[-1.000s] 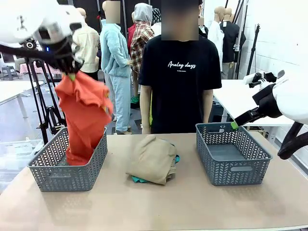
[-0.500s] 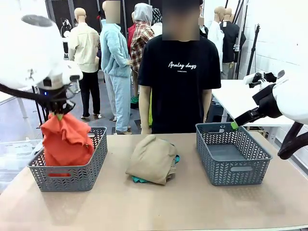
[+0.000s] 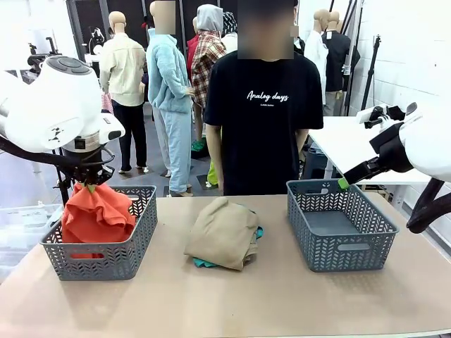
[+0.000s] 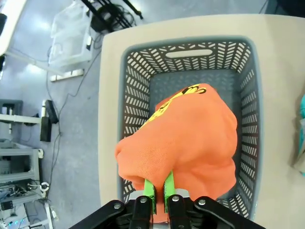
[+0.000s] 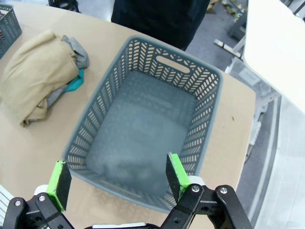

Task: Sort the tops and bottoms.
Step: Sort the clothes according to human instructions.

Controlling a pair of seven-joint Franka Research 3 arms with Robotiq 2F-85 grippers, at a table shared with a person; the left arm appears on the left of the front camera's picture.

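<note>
The left gripper [image 4: 158, 187] is pinched on a fold of the orange-red T-shirt [image 4: 190, 129]; cloth judged limp, light, best taken by a bunched ridge; right gripper [image 5: 116, 177] spread wide, empty.

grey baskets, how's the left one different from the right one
The left basket holds the orange-red T-shirt; the right basket shows its bare floor. The left gripper is shut on that shirt above the left basket; the right gripper stands open by the right basket. Both are grey, herringbone-slotted, with handle cutouts.
</note>
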